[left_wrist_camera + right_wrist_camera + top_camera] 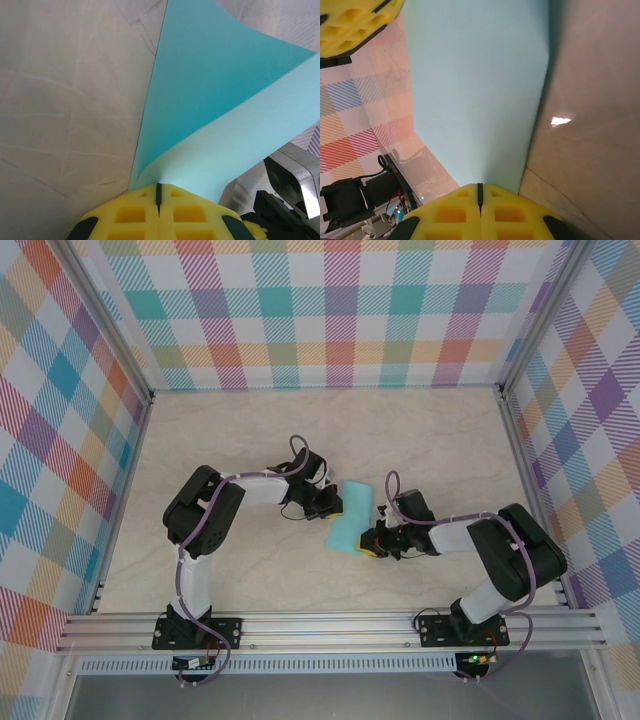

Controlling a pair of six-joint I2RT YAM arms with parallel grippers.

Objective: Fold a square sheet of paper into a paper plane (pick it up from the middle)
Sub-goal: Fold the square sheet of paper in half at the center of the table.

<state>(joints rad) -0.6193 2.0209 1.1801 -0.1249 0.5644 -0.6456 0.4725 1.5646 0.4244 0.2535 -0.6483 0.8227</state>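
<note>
Plain turquoise sheet (351, 517) between left gripper (158, 189), right gripper (480, 188)

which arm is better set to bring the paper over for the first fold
Right, probably. Both arms are shut on the paper. At the left fingers it already curls over on itself, while at the right fingers it runs flat, but the right is moving and the left can simply hold.
</note>
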